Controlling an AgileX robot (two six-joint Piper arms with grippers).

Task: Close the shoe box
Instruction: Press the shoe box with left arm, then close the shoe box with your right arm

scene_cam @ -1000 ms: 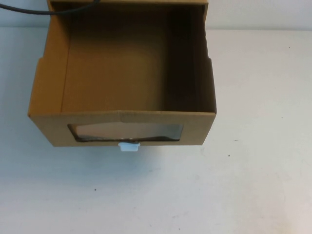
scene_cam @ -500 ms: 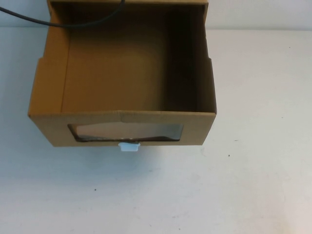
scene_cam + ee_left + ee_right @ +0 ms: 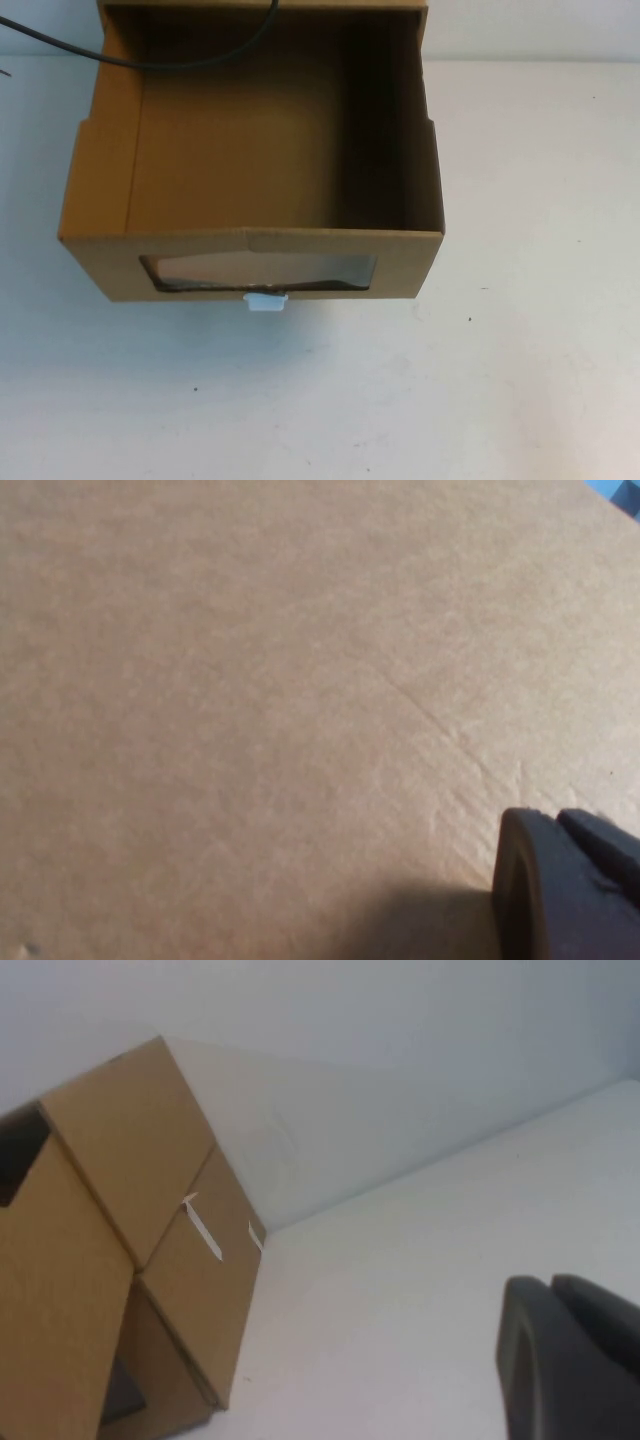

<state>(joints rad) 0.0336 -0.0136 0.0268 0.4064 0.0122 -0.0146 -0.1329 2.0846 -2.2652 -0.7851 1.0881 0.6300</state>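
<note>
The shoe box is a brown cardboard drawer pulled out toward me, its inside bare and open on top. Its front panel has a wide clear window with a small white pull tab below it. Neither gripper shows in the high view. In the left wrist view my left gripper is shut and empty, hovering very close over a plain cardboard surface. My right gripper is shut and empty over the white table, well apart from the shoe box, which it sees from one side.
A black cable hangs across the back of the box at the top of the high view. White tabletop spreads in front of the box and to its right. A pale wall stands behind the table.
The black cable has swung further right and lower across the back of the box. The box has not moved.
</note>
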